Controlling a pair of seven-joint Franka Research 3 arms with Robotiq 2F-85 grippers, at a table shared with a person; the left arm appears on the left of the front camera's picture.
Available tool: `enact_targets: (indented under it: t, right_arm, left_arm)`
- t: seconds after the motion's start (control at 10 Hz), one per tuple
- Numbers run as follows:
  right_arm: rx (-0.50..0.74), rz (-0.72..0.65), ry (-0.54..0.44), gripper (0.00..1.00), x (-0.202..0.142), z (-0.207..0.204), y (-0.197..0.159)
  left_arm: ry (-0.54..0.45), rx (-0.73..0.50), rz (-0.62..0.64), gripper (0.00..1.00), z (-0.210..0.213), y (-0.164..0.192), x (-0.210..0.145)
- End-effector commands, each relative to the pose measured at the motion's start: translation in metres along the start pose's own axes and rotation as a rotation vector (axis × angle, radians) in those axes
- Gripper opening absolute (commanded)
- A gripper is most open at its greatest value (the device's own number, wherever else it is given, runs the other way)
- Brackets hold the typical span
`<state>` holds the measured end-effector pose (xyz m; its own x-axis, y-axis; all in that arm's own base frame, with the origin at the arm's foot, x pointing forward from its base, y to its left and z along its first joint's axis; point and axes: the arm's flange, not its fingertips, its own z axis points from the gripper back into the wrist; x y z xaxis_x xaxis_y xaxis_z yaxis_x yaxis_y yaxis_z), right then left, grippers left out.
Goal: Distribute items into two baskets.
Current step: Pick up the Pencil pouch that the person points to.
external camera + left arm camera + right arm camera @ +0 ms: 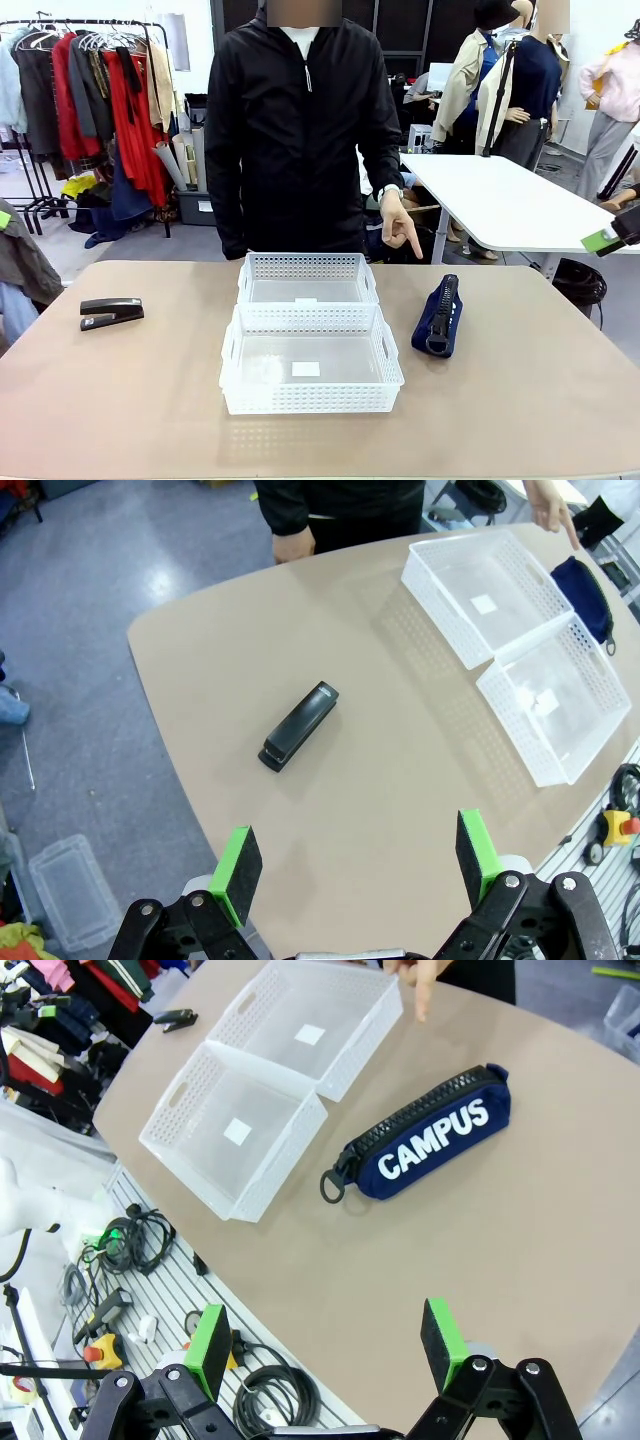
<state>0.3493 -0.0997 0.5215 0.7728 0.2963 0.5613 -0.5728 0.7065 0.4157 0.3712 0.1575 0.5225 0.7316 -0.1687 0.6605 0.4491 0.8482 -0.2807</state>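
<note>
Tan tabletop (530, 1270), navy pouch (430, 1145) well beyond spread right claw (325, 1345)

White perforated baskets (310, 405), navy pouch (438, 315) with white lettering at three o'clock, black stapler (111, 312) at nine, tan table (520, 400)

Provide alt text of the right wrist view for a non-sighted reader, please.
A navy pouch printed CAMPUS lies on the table beside two empty white baskets. A person's hand points toward it; the open right end effector hovers above.

table (520, 400): tan | stapler (111, 312) left | near basket (310, 397), far basket (305, 265) centre, touching | pouch (439, 315) right
</note>
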Motion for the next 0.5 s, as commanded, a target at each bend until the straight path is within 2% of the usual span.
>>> enact_targets:
  t: [0.0,0.4]
  right_arm:
    - [0.012,0.005,-0.011,1.0,0.0009,0.0,0.0001]
    - [0.012,0.005,-0.011,1.0,0.0009,0.0,0.0001]
  left_arm:
    - [-0.016,-0.017,-0.003,1.0,0.0001,0.0008,-0.0002]
    - [-0.016,-0.017,-0.003,1.0,0.0001,0.0008,-0.0002]
